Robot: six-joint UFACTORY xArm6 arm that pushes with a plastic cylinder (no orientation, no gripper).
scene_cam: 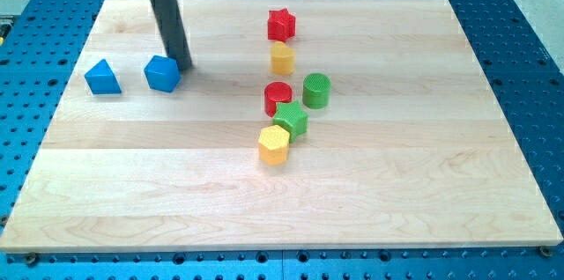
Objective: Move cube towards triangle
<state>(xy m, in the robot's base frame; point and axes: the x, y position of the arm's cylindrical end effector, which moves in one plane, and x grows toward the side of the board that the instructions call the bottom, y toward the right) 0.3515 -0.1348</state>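
A blue cube [162, 74] lies on the wooden board [397, 174] at the upper left. A blue triangle [102, 77] lies just to its left, with a small gap between them. My tip [184, 67] rests on the board right beside the cube's upper right edge, touching it or nearly so. The dark rod rises from there to the view's top.
In the middle are a red star [281, 25], a yellow block [282, 56], a red cylinder [278, 98], a green cylinder [316, 90], a green block [290, 121] and a yellow hexagonal block [274, 144]. Blue perforated table surrounds the board.
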